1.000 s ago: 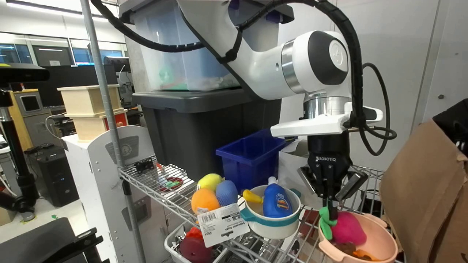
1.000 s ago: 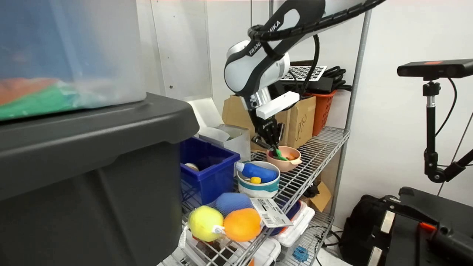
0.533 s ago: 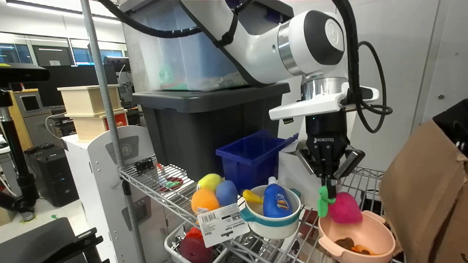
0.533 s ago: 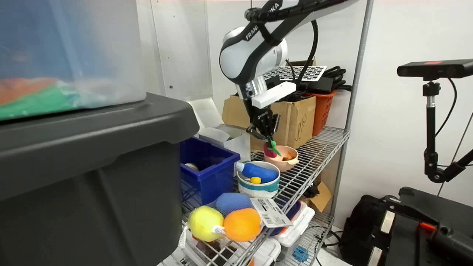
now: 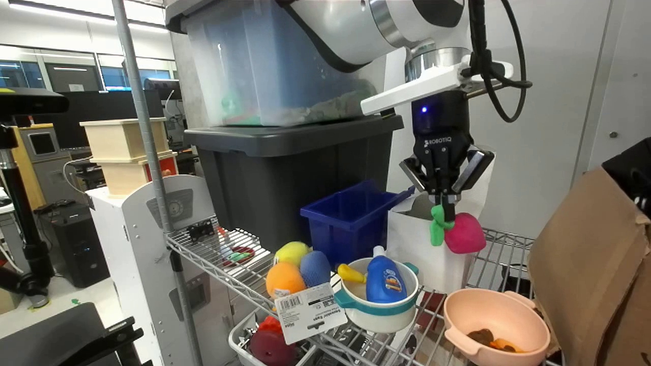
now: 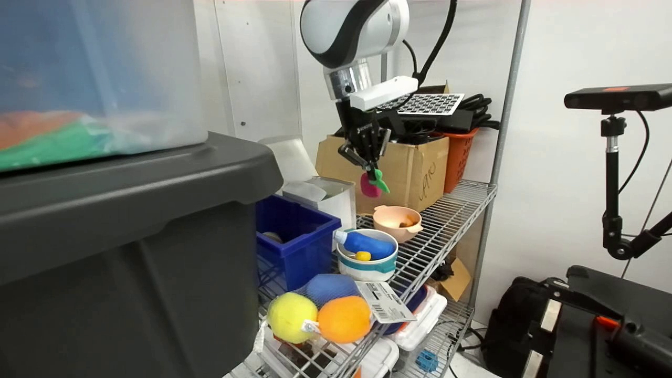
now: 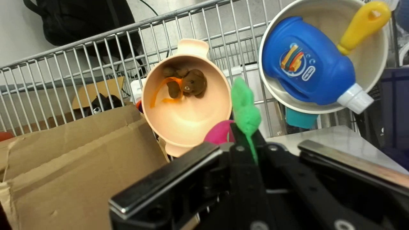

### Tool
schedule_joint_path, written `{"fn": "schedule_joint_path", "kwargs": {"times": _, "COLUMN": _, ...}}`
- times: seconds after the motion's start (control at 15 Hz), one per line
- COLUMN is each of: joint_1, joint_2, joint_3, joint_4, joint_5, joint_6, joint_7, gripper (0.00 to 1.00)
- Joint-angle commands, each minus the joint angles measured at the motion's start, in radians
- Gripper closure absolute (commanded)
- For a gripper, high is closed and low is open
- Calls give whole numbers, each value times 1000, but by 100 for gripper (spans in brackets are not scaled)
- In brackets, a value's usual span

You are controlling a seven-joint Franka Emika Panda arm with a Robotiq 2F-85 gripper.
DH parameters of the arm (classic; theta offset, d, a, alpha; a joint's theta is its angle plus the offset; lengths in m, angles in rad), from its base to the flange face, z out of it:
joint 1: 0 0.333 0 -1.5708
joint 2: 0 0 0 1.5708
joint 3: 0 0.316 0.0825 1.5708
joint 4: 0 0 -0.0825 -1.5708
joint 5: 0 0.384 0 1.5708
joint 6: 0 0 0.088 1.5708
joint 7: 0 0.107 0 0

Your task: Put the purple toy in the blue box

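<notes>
The tool (image 5: 447,209) grips the purple toy (image 5: 465,234); the blue box (image 6: 312,262) holds a pale object (image 6: 273,237), the peach bowl (image 7: 187,123) a brown toy (image 7: 195,83).

In an exterior view the jaws point down, pinched together at the green leafy part (image 5: 437,227) of the purple toy (image 5: 466,234), which hangs higher than the peach bowl (image 5: 485,309). On the wire table (image 5: 224,273) stands the blue box (image 5: 348,239), just beside a white carton (image 5: 416,250) and behind a white pot (image 5: 384,321) holding a blue bottle (image 5: 384,284).

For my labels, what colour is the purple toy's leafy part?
The leafy part is green, clearest in the wrist view.
</notes>
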Motion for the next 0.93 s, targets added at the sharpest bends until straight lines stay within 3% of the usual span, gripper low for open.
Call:
{"fn": "schedule_joint_path", "kwargs": {"times": 0.0, "joint_1": 2, "joint_2": -109, "joint_3": 20, "joint_4": -122, "joint_5": 9, "joint_6": 5, "joint_7": -32, "gripper": 99}}
{"fn": "schedule_joint_path", "kwargs": {"times": 0.47, "joint_1": 25, "joint_2": -199, "joint_3": 52, "joint_4": -222, "joint_5": 7, "joint_6": 23, "joint_7": -40, "gripper": 99}}
{"fn": "schedule_joint_path", "kwargs": {"times": 0.87, "joint_1": 90, "joint_2": -297, "joint_3": 106, "joint_4": -314, "joint_5": 6, "joint_6": 33, "joint_7": -44, "gripper": 99}}
